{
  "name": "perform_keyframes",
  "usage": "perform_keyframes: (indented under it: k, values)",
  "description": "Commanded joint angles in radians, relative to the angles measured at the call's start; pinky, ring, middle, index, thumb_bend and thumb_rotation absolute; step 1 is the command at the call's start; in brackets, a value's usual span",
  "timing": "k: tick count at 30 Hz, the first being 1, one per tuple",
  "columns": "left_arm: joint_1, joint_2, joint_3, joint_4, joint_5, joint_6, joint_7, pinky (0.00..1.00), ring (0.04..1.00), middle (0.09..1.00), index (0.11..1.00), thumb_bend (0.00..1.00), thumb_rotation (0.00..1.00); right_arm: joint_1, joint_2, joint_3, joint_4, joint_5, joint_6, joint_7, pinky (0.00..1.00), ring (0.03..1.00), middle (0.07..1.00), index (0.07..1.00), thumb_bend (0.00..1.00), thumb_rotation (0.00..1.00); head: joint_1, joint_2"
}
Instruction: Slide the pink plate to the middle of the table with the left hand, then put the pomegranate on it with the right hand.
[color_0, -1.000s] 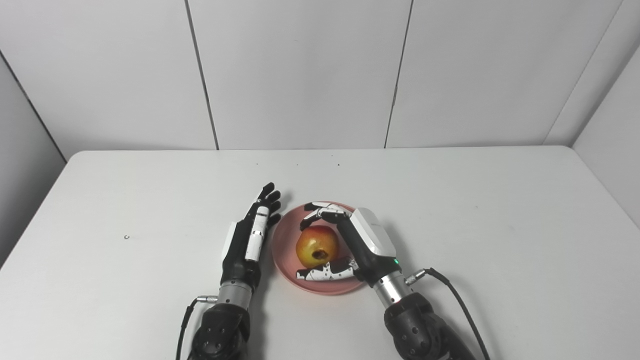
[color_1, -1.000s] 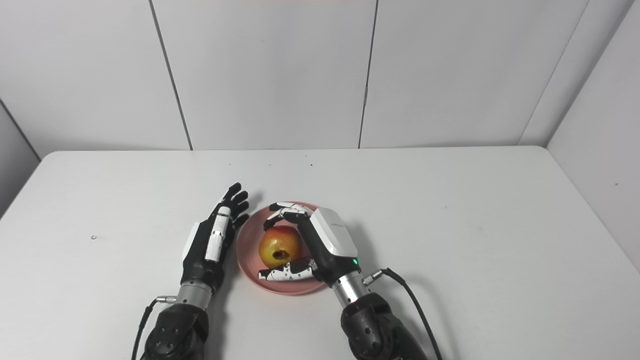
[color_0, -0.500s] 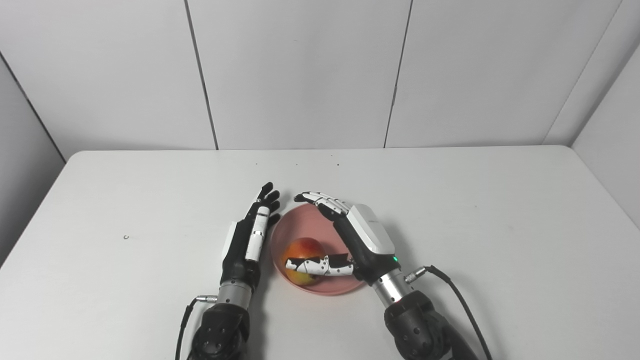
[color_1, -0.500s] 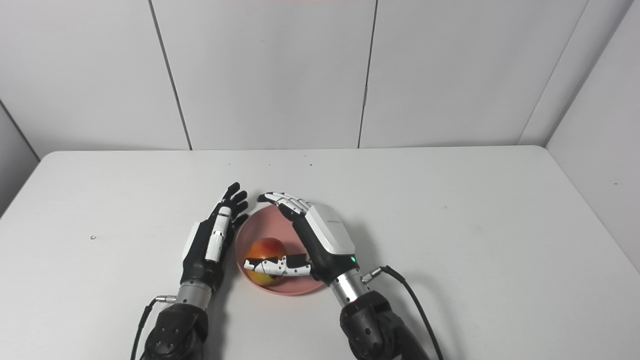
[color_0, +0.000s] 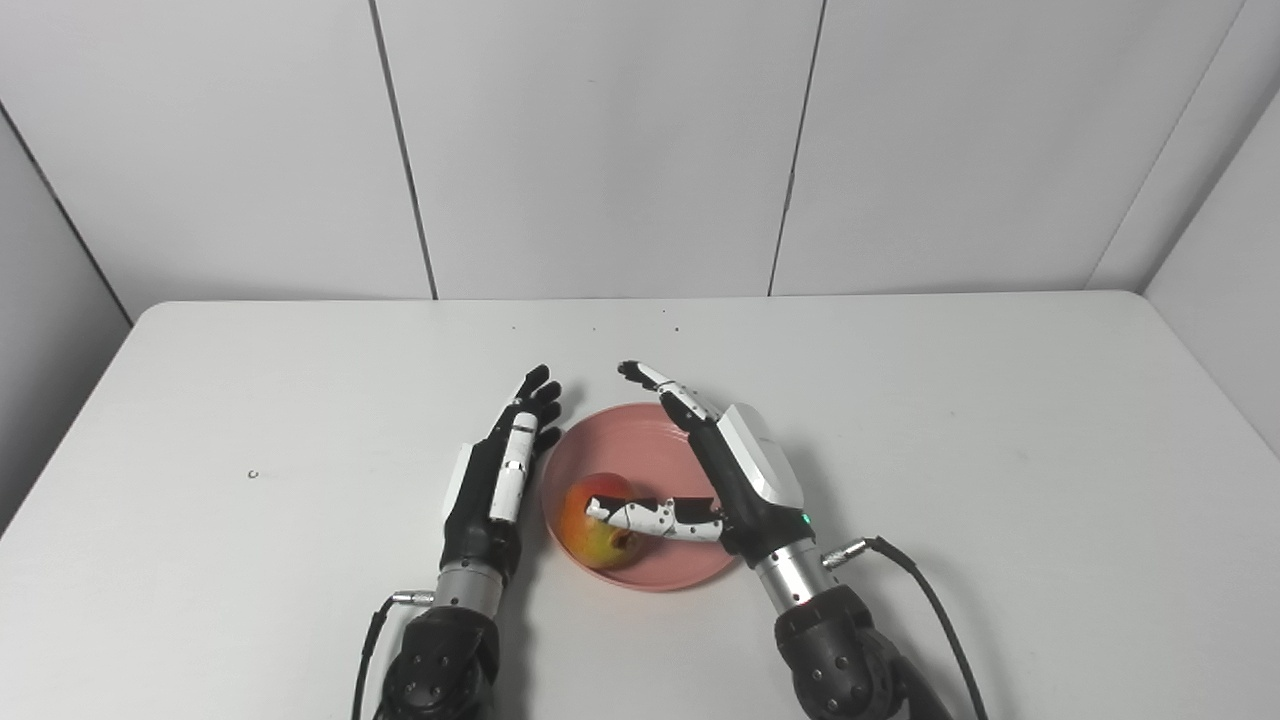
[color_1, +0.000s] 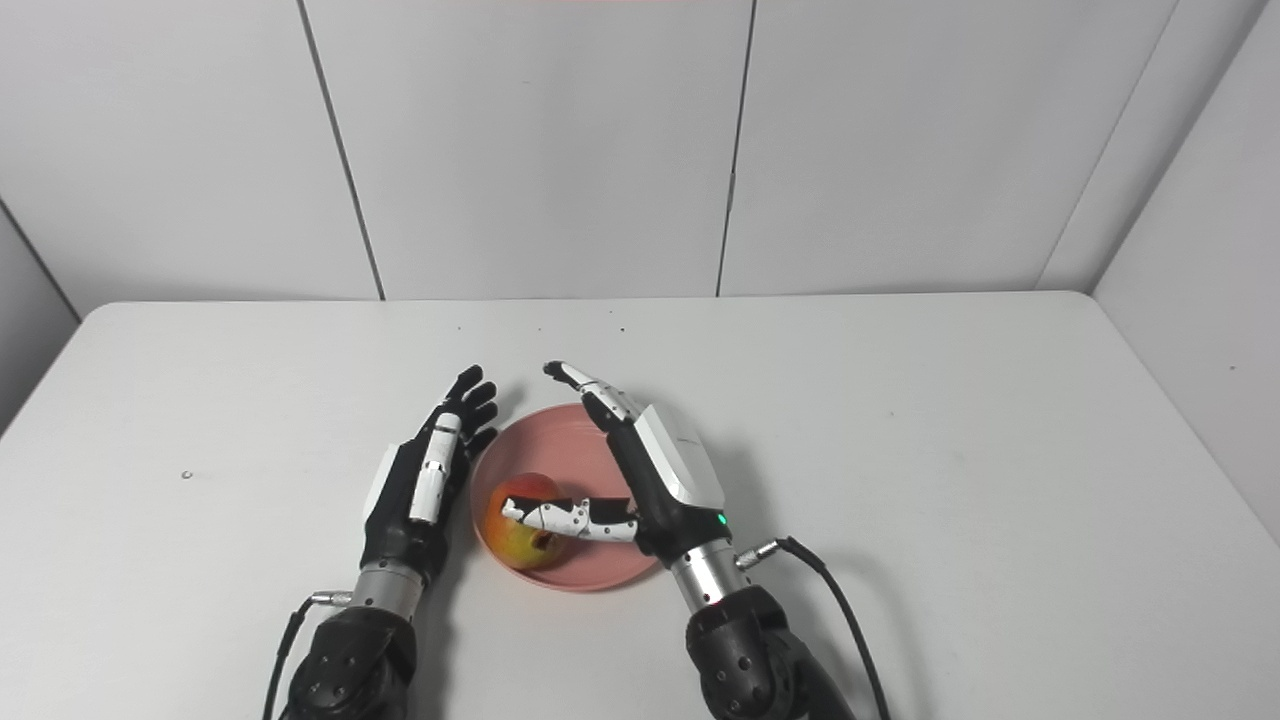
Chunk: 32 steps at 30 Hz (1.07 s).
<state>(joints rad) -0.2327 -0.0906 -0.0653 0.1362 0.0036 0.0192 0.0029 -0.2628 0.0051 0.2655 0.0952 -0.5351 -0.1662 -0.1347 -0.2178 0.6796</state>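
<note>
Right hand (color_0: 745, 470) hovered over the pink plate (color_0: 660, 440) with fingers spread, holding nothing; the pomegranate (color_0: 595, 518) lay on the plate's near-left part. Left hand (color_0: 495, 480) rested on its side, fingers apart, just beside the plate.

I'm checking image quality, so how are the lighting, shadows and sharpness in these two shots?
Left eye view: soft even light, faint shadow beside the right hand, pomegranate sharp, no glare on the pink plate. Right eye view: equally sharp, soft shadow beside the left hand; a thin reddish streak at the top edge.
</note>
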Motion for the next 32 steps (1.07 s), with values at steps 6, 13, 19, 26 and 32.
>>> perform_keyframes:
  k: [6,13,19,26,32]
  values:
    - [-0.023,-0.009,0.002,-0.019,0.001,-0.010,0.005,0.91,0.921,0.918,0.897,0.26,1.00,0.008,0.030,-0.074,-0.049,0.072,-0.010,-0.047,0.87,0.923,0.931,0.910,0.64,0.86,0.000,-0.001]
    - [-0.024,-0.010,0.009,-0.015,-0.005,-0.015,0.006,0.93,0.941,0.934,0.907,0.28,1.00,0.021,0.059,-0.144,-0.051,0.184,0.010,-0.039,0.91,0.951,0.948,0.926,0.62,0.96,-0.002,0.000]
    - [-0.024,-0.012,0.008,-0.012,0.010,-0.028,0.017,0.96,0.954,0.945,0.920,0.27,1.00,0.025,0.073,-0.174,-0.010,0.255,-0.021,-0.046,0.91,0.946,0.942,0.929,0.57,0.98,-0.003,-0.001]
    - [-0.024,-0.023,0.023,-0.007,-0.012,-0.045,0.016,0.99,0.982,0.973,0.959,0.27,1.00,0.030,0.091,-0.191,0.015,0.315,-0.007,-0.039,0.94,0.963,0.967,0.952,0.61,1.00,-0.003,0.001]
    - [-0.028,-0.020,0.029,0.002,-0.010,-0.060,0.007,1.00,1.000,0.999,0.989,0.28,1.00,0.028,0.102,-0.195,0.037,0.360,0.001,-0.024,0.98,0.987,0.988,0.975,0.61,1.00,-0.006,0.001]
